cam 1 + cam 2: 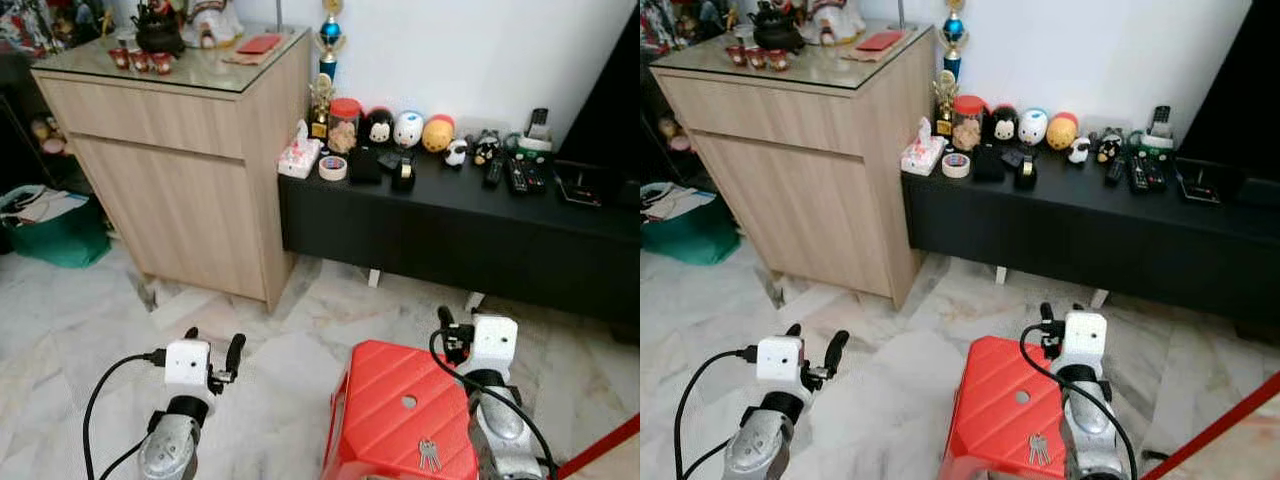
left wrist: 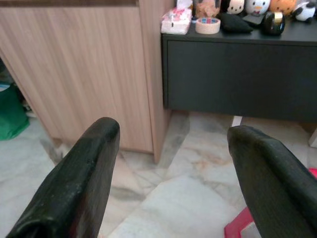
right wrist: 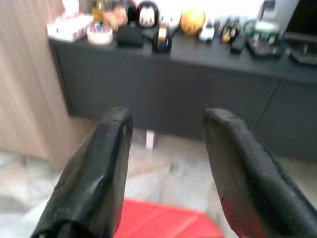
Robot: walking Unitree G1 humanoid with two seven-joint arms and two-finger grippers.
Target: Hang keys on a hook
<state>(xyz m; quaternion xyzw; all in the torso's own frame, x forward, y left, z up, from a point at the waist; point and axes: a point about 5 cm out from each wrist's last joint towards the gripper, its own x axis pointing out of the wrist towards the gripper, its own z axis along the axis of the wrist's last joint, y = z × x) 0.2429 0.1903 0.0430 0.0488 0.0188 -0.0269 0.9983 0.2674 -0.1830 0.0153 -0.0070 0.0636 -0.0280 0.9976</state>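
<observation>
Marble floor tiles (image 1: 90,330) run up to a light wood cabinet (image 1: 190,190) and one low black console (image 1: 450,235) set against a white wall.

Left gripper (image 1: 212,352): arm raised forward over the floor, level with the cabinet front; its two black fingers (image 2: 74,183) stand wide apart and hold nothing.

Right gripper (image 1: 1059,313): arm raised forward above the far edge of one red stool (image 1: 400,415); its two fingers (image 3: 96,168) are likewise spread wide and empty, pointing toward the console.

Keys (image 1: 429,455): one small bunch lies flat on the stool top, near its closest edge, just beside the right forearm and apart from both grippers.

Console top: three round plush heads (image 1: 408,128), one roll of tape (image 1: 333,167), one tissue pack (image 1: 299,158), one red-lidded jar (image 1: 345,122) and several remote controls (image 1: 525,172). One trophy (image 1: 329,40) stands at the cabinet corner. A green bag (image 1: 55,235) sits on the floor beside the cabinet.
</observation>
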